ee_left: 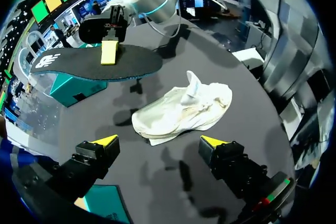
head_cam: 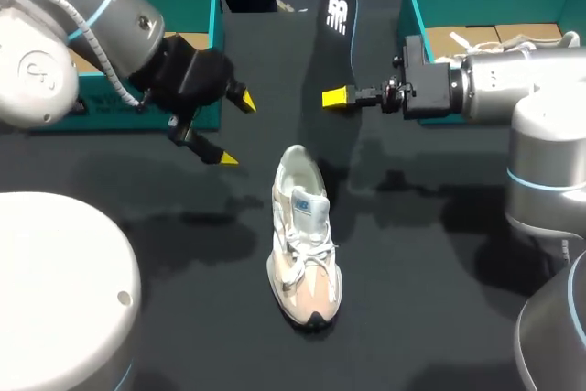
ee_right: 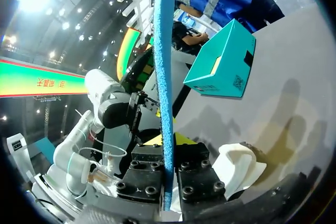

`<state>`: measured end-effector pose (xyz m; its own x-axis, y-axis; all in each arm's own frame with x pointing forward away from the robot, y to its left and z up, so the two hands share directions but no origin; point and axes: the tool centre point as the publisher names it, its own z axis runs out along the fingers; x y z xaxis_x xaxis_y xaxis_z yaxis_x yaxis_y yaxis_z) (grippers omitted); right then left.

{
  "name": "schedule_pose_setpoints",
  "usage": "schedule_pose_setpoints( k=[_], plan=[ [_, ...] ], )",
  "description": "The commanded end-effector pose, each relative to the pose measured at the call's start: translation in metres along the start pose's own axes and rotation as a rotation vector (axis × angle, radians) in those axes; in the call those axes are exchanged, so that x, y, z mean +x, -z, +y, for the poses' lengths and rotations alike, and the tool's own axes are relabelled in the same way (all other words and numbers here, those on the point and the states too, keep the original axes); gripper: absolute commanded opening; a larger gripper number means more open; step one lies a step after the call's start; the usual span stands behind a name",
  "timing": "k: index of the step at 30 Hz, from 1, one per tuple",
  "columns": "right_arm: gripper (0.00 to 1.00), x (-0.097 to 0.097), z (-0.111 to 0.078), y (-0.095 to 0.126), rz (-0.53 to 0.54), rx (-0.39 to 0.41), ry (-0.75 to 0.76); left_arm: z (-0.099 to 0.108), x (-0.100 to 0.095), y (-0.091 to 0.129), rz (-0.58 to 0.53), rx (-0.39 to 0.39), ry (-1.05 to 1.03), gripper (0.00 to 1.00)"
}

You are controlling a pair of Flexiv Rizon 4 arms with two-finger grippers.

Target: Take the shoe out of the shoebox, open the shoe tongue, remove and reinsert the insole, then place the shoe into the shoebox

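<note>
1. Right gripper (head_cam: 335, 97) clamps flat black foam insole (head_cam: 337, 29), held aloft, long axis toward black table's (head_cam: 439, 299) far edge.
2. Beige-and-white laced sneaker (head_cam: 304, 244) lies mid-table, heel opening facing insole, roughly collinear.
3. Left gripper (head_cam: 234, 129) wide, empty, beside heel.

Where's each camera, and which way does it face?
Head view: above, behind the robot, looking down on the table; left gripper, right gripper show.
Left wrist view: on the left arm, facing the shoe beyond its own open gripper.
Right wrist view: on the right arm, looking along the insole clamped in its own gripper.
All three share shoe and insole.
</note>
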<state>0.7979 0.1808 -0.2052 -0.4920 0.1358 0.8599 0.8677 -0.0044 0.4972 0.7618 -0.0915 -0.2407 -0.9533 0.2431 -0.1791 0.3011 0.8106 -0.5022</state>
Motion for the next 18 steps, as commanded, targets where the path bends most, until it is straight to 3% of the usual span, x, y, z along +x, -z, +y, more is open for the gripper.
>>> schedule_pose_setpoints(
  k=[1, 6, 8, 17, 18],
  plan=[
    [0.00, -0.001, 0.001, -0.003, -0.001, 0.005, -0.001, -0.010, -0.003, -0.003, 0.018, -0.196, 0.054, 1.00],
    [0.00, -0.001, 0.001, -0.003, -0.001, 0.005, -0.001, -0.010, -0.003, -0.003, 0.018, -0.196, 0.054, 1.00],
    [0.00, -0.001, 0.001, -0.003, -0.001, 0.005, -0.001, -0.001, 0.001, -0.014, 0.019, -0.177, 0.091, 1.00],
    [0.00, -0.024, -0.006, -0.018, 0.070, -0.002, 0.035, 0.024, 0.022, -0.038, 0.024, -0.104, 0.136, 1.00],
    [0.00, -0.026, -0.006, -0.017, 0.031, 0.007, 0.071, 0.026, 0.026, -0.041, 0.020, -0.095, 0.084, 1.00]
  ],
)
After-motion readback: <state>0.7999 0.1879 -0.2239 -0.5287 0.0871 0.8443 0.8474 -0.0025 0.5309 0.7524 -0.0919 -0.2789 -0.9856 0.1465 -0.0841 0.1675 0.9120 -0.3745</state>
